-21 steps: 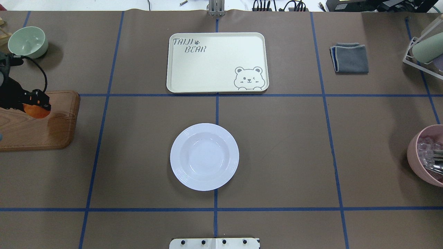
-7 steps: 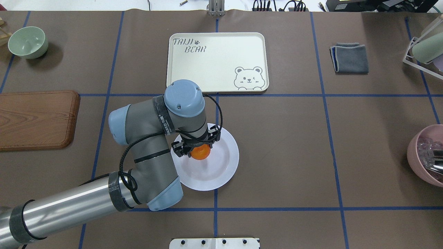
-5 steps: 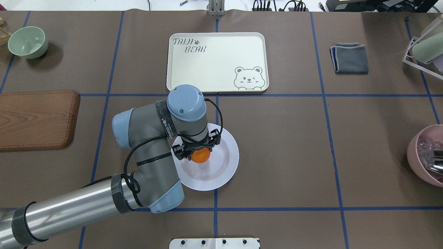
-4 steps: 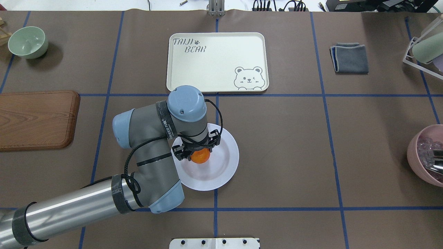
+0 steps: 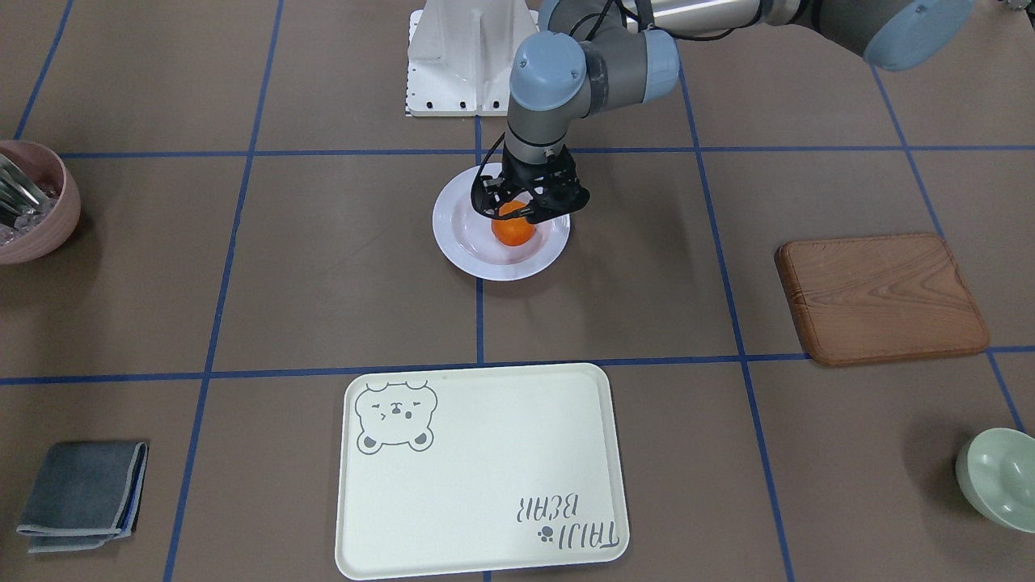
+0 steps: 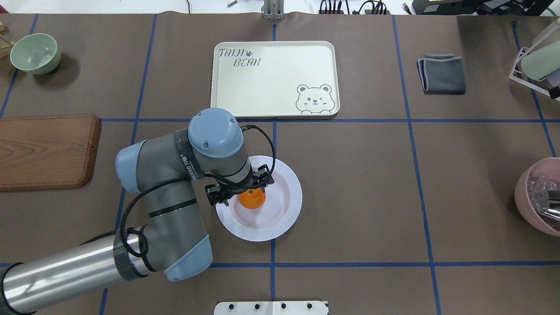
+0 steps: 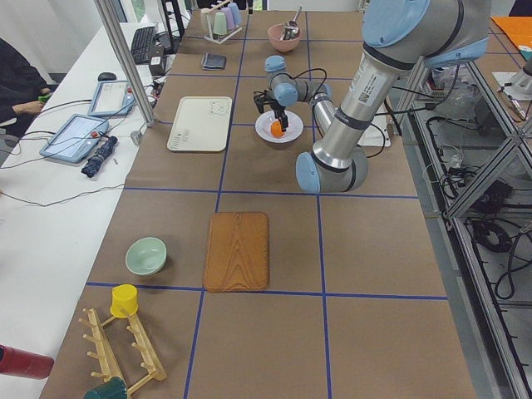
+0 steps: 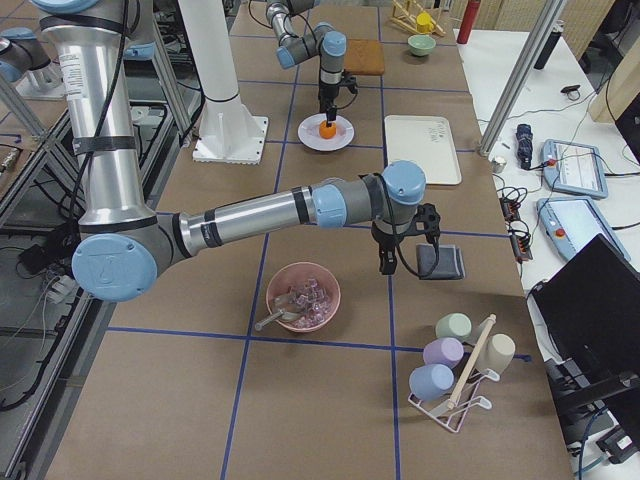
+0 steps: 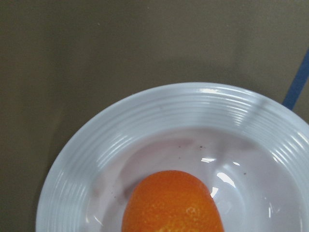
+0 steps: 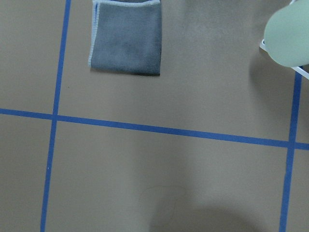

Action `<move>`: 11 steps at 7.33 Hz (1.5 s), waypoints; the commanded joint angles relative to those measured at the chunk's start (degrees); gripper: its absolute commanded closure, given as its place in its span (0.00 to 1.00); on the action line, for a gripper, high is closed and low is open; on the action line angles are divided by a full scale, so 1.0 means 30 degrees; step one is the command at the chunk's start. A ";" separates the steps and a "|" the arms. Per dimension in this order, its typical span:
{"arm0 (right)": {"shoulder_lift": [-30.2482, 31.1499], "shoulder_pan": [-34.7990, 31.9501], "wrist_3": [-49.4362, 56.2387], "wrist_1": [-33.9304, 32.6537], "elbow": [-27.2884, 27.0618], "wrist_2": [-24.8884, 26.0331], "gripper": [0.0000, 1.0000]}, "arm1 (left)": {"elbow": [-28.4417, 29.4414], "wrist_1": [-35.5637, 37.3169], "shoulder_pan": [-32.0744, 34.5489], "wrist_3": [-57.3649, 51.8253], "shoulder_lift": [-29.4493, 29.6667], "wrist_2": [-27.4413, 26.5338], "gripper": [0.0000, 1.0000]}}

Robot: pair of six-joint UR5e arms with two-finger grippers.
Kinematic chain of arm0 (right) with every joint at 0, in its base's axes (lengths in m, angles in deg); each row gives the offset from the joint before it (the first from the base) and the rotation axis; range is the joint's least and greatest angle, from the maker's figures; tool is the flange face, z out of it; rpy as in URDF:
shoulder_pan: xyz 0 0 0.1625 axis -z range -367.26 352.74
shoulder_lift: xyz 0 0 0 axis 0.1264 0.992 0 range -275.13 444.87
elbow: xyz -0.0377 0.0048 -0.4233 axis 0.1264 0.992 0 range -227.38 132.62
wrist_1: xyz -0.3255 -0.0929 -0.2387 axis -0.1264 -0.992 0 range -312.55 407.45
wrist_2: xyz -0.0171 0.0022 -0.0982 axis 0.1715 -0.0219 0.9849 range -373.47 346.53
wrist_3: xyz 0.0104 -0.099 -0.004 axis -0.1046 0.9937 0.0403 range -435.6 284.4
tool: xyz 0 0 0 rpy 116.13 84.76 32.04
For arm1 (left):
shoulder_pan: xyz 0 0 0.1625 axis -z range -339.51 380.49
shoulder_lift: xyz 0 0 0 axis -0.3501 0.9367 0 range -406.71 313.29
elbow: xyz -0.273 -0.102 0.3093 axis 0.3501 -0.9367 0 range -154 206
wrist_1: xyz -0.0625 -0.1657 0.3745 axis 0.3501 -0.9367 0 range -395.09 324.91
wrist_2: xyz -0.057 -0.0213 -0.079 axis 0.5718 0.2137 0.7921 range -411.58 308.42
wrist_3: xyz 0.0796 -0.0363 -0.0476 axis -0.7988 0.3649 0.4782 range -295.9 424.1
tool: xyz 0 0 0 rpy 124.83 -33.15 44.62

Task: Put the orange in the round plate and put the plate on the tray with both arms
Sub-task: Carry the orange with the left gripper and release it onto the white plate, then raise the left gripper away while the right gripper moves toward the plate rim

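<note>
The orange (image 6: 252,199) lies in the sunken centre of the white round plate (image 6: 289,211), which stands mid-table. My left gripper (image 6: 243,188) hovers just above the orange, open, with the fruit resting free below it (image 5: 513,231). In the left wrist view the orange (image 9: 171,203) shows at the bottom edge with no fingers around it. The cream tray (image 6: 271,78) lies bare beyond the plate. My right gripper (image 8: 384,266) shows only in the exterior right view, raised beside the grey cloth. It is open.
A wooden board (image 6: 43,151) and a green bowl (image 6: 35,52) are at the left. A folded grey cloth (image 6: 442,73), a cup rack (image 6: 538,61) and a pink bowl (image 6: 538,197) are at the right. The white base mount (image 6: 271,307) is at the near edge.
The left arm brought the orange from the wooden board to the plate. In the last half second its wrist has drawn back to the left while the orange stayed in the plate.
</note>
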 commanded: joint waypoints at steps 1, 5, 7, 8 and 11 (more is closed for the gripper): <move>-0.2204 0.3405 -0.5041 0.0656 -0.0495 0.0333 0.00 | -0.2066 0.2724 0.1528 -0.2940 -0.0848 -0.0031 0.01; -0.3271 0.9360 -1.9735 1.3132 0.1313 0.2612 0.00 | -0.2746 0.2888 0.6886 -1.1608 -0.3888 0.0171 0.01; -0.3037 1.2607 -2.6427 1.9851 0.2047 0.6408 0.00 | -0.2746 0.2859 0.7776 -1.3033 -0.4421 0.0173 0.01; -0.3065 1.4626 -2.8197 2.2085 0.2399 0.9010 0.00 | -0.2746 0.2859 0.7806 -1.3065 -0.4422 0.0173 0.01; -0.3298 1.7715 -3.0524 2.6867 0.3888 1.3451 0.00 | -0.2658 0.2859 0.7953 -1.3095 -0.4422 0.0056 0.01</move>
